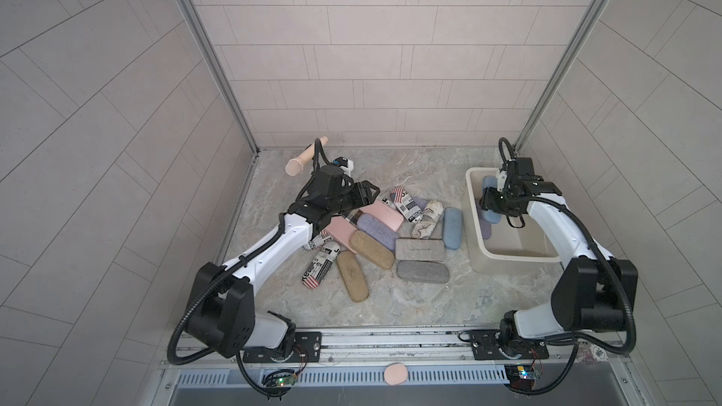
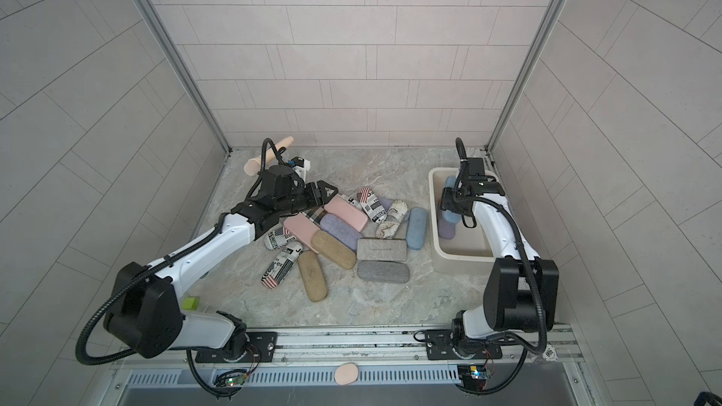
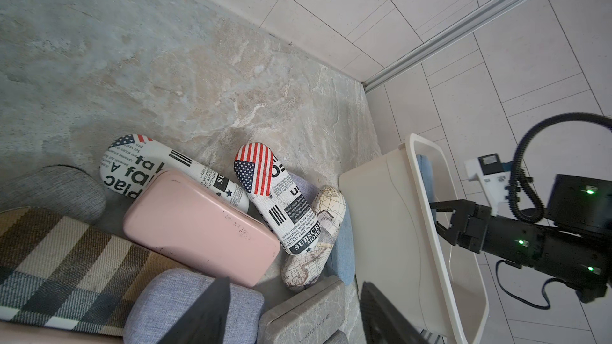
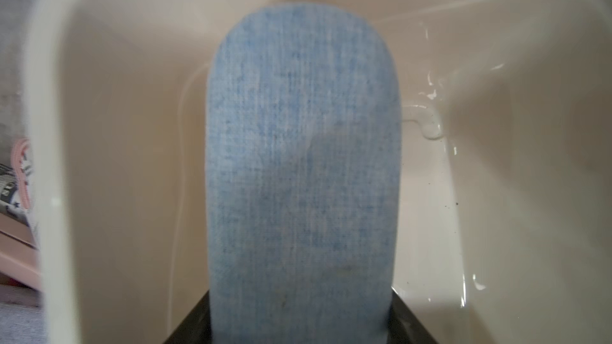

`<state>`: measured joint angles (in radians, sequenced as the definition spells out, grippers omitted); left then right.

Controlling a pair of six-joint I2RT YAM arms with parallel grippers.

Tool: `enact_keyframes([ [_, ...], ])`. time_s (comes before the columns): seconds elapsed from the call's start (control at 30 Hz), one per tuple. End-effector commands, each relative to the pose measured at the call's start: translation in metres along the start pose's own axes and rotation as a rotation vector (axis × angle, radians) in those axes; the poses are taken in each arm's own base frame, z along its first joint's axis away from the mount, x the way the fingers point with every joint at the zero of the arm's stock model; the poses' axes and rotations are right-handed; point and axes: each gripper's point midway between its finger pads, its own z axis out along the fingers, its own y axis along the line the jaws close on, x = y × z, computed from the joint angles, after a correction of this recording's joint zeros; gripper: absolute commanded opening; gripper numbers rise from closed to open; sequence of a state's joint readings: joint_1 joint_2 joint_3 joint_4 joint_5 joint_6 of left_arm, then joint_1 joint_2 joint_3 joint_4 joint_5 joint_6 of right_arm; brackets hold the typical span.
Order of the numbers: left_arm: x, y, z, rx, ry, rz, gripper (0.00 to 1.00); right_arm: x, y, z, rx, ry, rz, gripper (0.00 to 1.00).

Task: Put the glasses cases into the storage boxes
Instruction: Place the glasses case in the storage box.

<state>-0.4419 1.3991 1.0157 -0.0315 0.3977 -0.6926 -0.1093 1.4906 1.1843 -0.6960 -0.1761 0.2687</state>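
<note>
Several glasses cases lie heaped mid-table: a pink case, a lavender one, a tan one, a grey one and a flag-print one. My left gripper hovers over the heap's far left side. It is open, with nothing between its fingers. The cream storage box stands at the right. My right gripper reaches down inside it, shut on a light blue case. A lavender case lies in the box beside it.
A pink microphone leans in the back left corner behind my left wrist. A small pink oval pad sits on the front rail. A green block lies under the left arm. Tiled walls close three sides.
</note>
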Motion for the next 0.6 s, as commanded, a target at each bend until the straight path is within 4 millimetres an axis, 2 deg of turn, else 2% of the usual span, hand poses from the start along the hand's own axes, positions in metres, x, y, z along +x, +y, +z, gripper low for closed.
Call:
enact_keyframes([
  [0.0, -0.009, -0.013, -0.002, 0.035, -0.024, 0.008, 0.69, 0.001, -0.005, 0.012, 0.033, 0.029, -0.017, 0.54],
  [0.13, -0.008, -0.013, -0.002, 0.034, -0.023, 0.003, 0.69, 0.003, -0.012, 0.026, 0.070, 0.058, -0.009, 0.58],
  [0.23, -0.008, -0.013, -0.001, 0.035, -0.022, 0.007, 0.69, 0.003, -0.015, 0.030, 0.088, 0.068, -0.009, 0.63],
  [0.4, -0.007, -0.012, 0.000, 0.036, -0.016, 0.001, 0.69, -0.003, -0.014, 0.022, 0.089, 0.037, 0.001, 0.71],
  [0.57, -0.009, -0.014, -0.001, 0.038, -0.021, 0.005, 0.69, -0.011, -0.008, 0.006, 0.072, -0.003, -0.004, 0.75],
])
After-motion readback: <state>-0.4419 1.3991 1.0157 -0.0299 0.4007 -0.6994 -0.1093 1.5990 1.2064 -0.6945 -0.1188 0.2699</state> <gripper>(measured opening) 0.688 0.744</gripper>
